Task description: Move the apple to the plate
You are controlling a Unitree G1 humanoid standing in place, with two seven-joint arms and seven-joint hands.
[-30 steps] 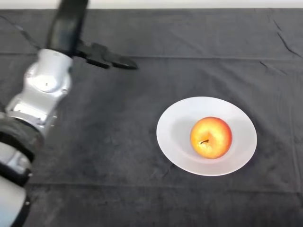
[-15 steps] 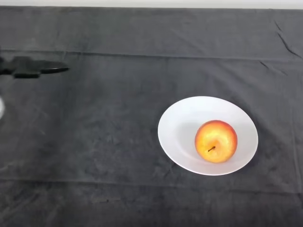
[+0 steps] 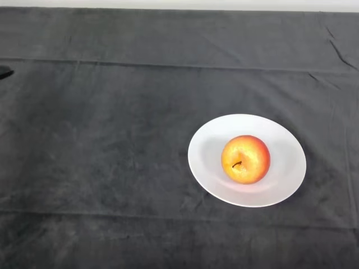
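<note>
Apple (image 3: 245, 159): round, red-orange skin shading to yellow, short dark stem facing up toward the camera. Resting inside plate, near its centre, slightly left of middle. Plate (image 3: 283, 143): white, shallow, roughly oval in view, lying flat and upright. Positioned right of frame centre, in the lower right half of the frame. Apple and plate in contact.

A single head view looks steeply down from above onto the cloth-covered desk (image 3: 112, 168), its far edge running along the top of the frame.
</note>
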